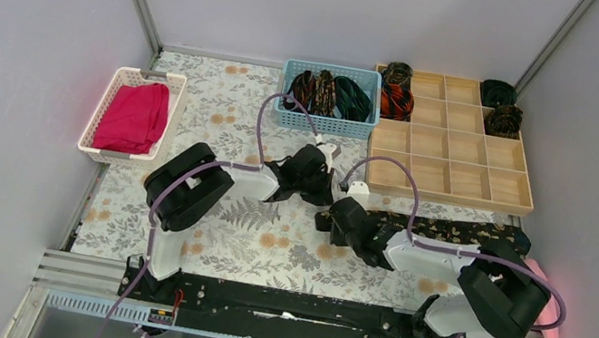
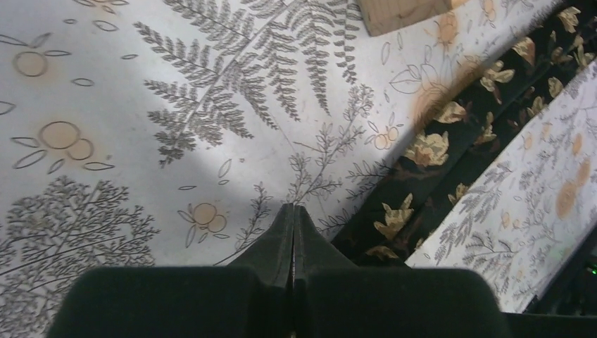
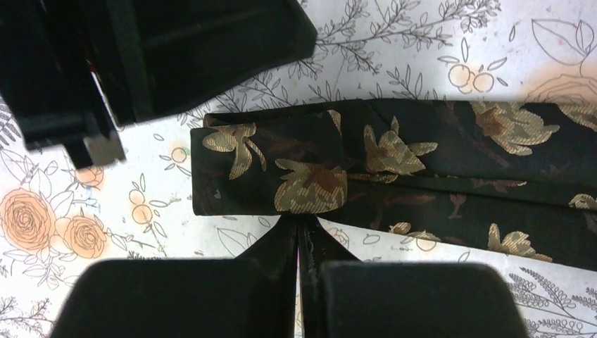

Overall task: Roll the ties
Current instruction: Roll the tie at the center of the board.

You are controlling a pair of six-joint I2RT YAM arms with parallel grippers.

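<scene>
In the right wrist view the right gripper [image 3: 303,229] has its two black fingers pressed flat together. Their tips sit at the lower edge of the tie [image 3: 394,162], at bottom centre. I cannot tell whether any fabric is pinched between them. The tie's end is folded back on itself into a flat, square-edged flap at centre left. The strip's long axis runs level from there to the right edge of the frame. It is smooth woven cloth, black with gold-brown leaves.

The left gripper [image 2: 293,215] is likewise clenched and holds nothing. It is over bare tablecloth [image 2: 141,105], a matt print of ferns and oranges, and the tie passes just right of its tips, slanting to the upper right.

From above, both grippers meet at the centre of the table, with open cloth to the left and below. The wooden tray [image 1: 455,149] lies just above the tie and has rolled ties [image 1: 396,102] in its top compartments. The blue basket [image 1: 325,123] at top centre holds loose ties [image 1: 327,93]. The white basket [image 1: 111,92] on the left holds a magenta cloth [image 1: 135,116].
</scene>
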